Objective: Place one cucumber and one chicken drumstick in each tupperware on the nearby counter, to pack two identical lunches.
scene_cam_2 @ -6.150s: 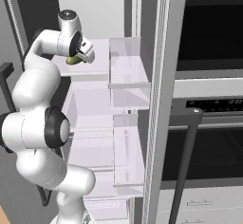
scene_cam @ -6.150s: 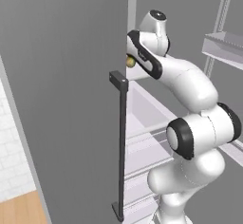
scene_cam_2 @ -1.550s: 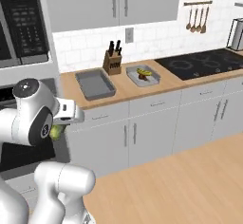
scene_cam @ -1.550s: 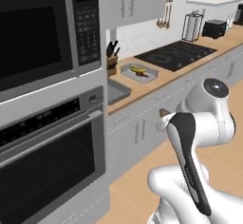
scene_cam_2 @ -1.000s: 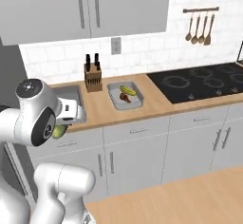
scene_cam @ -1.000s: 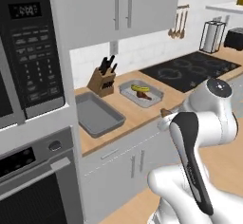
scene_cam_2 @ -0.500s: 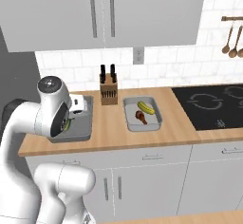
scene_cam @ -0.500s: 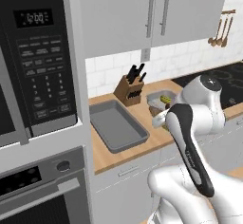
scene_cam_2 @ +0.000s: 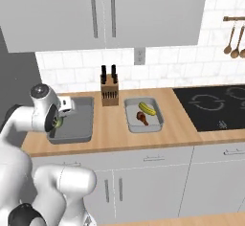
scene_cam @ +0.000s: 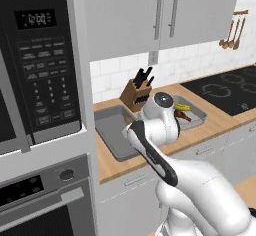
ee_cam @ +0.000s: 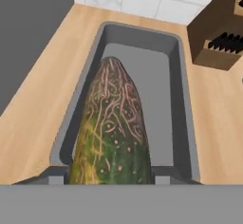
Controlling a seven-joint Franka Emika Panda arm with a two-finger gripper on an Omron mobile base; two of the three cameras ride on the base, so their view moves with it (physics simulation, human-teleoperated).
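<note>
In the hand view a mottled green cucumber (ee_cam: pixel 113 128) sticks out from my gripper, which is shut on it. It hangs over the near end of the left tupperware (ee_cam: pixel 182 99), a grey tray with nothing in it. From the right base view my gripper (scene_cam_2: pixel 58 121) sits above that tray's (scene_cam_2: pixel 81 136) front left corner. The right tupperware (scene_cam_2: pixel 158 119) holds a yellow-green cucumber (scene_cam_2: pixel 147 108) and a brown chicken drumstick (scene_cam_2: pixel 142 118). Both trays (scene_cam: pixel 112 142) (scene_cam: pixel 197 115) rest on the wooden counter (scene_cam_2: pixel 110 134).
A knife block (scene_cam_2: pixel 109 92) stands against the tiled wall between the trays. The black stovetop (scene_cam_2: pixel 215 105) lies to the right, with utensils hanging above it. A microwave (scene_cam: pixel 40 60) and oven wall stand to the left of the counter. Cabinets hang overhead.
The base has driven along, so both base views now face the counter and its trays more squarely. The cucumber stays in my gripper, which now hangs over the left tray.
</note>
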